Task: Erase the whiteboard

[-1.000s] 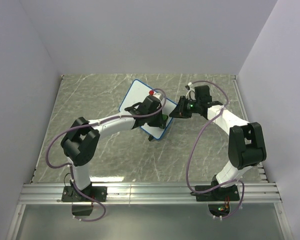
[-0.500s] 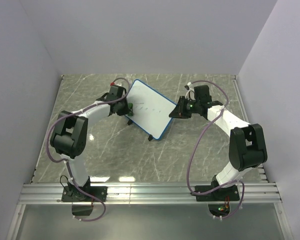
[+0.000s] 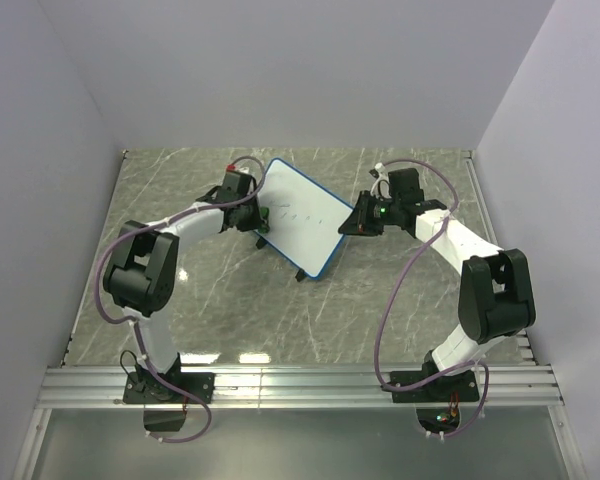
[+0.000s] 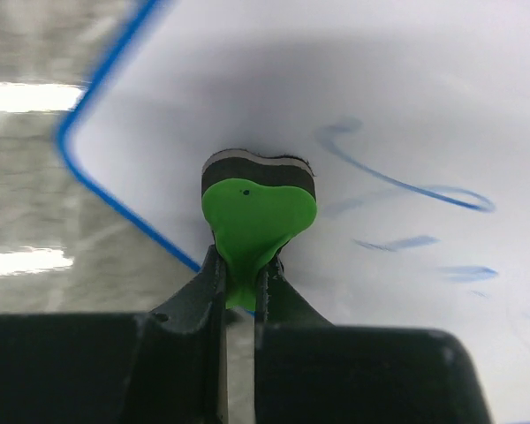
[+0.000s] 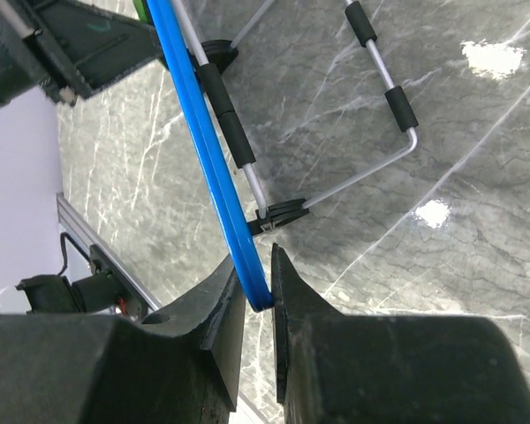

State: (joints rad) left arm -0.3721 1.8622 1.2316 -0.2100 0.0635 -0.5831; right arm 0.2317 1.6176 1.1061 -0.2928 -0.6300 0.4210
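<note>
Grey marble-patterned tabletop (image 3: 220,300) is closed in by pale walls at the left, the back and the right.

At the left, the left gripper (image 4: 240,265) is seen pinched nearly shut on the stem of a small green plastic eraser (image 4: 258,212) with a dark felt pad. The pad is pressed flat against the board, just inside its left edge, presumably so that a stroke can be started from the border.

Between the two arms, toward the back middle of the table, the small rectangular whiteboard (image 3: 300,215) with rounded corners is stood tilted on a thin wire stand (image 5: 371,168) with black sleeves. Faint blue marks (image 4: 397,181) are left on the white surface to the right of the eraser, so the wiping is judged unfinished.

At the right, the right gripper (image 5: 258,278) is closed tight on the thin blue frame (image 5: 199,141) at the board's right edge, most likely so that the light board is kept from sliding or tipping under the eraser's push.

Room is open across the board's face toward the clamped edge, where the stroke would be stopped by the right fingers. Bare table is seen in front of and behind the board.
</note>
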